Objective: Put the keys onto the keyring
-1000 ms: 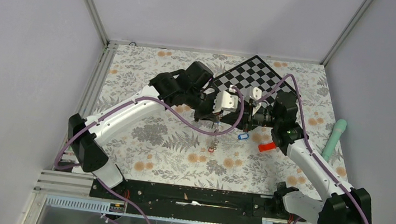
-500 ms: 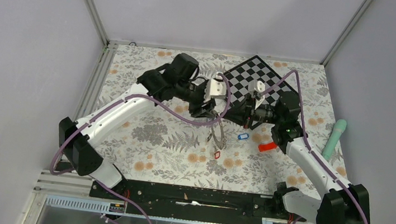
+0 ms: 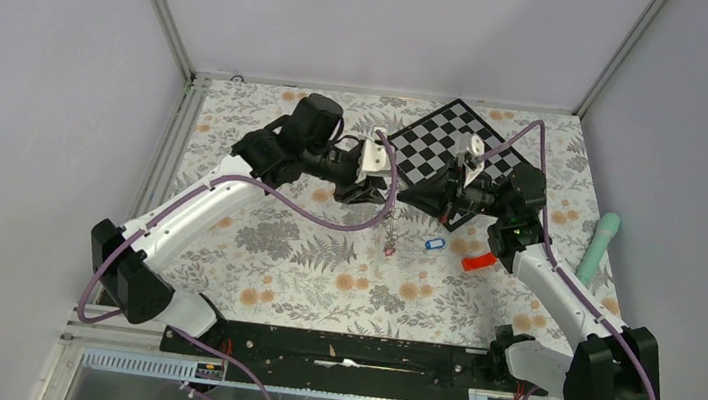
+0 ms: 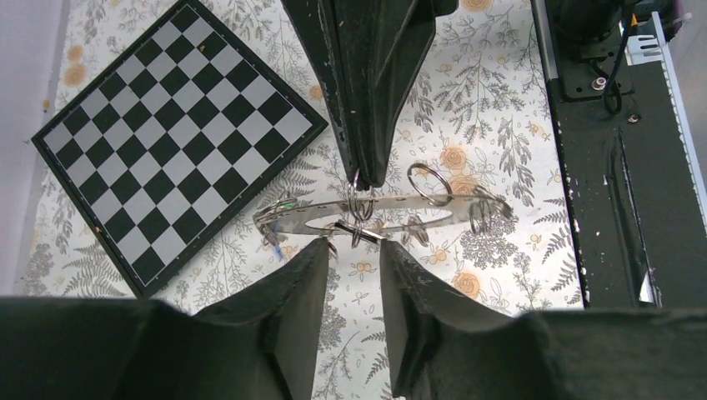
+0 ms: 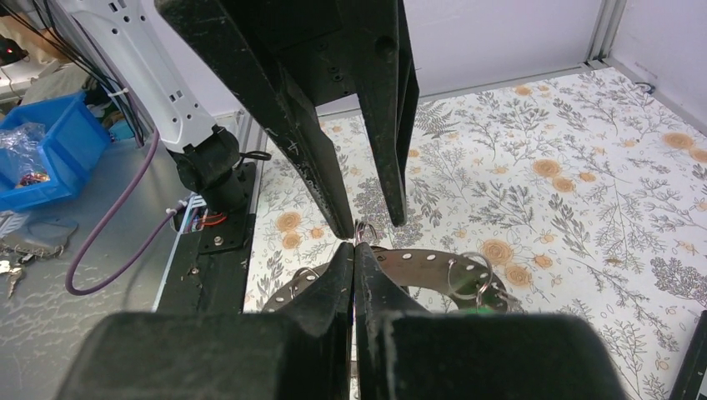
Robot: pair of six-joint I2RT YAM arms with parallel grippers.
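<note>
**Keyring aloft between the two claws**

Nearest, a red oblong plastic block (image 3: 477, 262) and a blue plastic key (image 3: 435, 242) tag lie on the floral counter (image 3: 303, 255). A red-tagged key (image 3: 388, 252) dangles above it from the silvery flat perforated keyring (image 5: 417, 260), which carries several wire loops. The right claw (image 5: 353, 248) is pinched tight on one loop at the rim, and its fingers hide the keyring's near arc. The left claw (image 4: 354, 245) is part-spread and grips nothing; rim contact is unclear. Beyond lies a black-and-white chequered board (image 3: 452, 141), partly covered.
</note>
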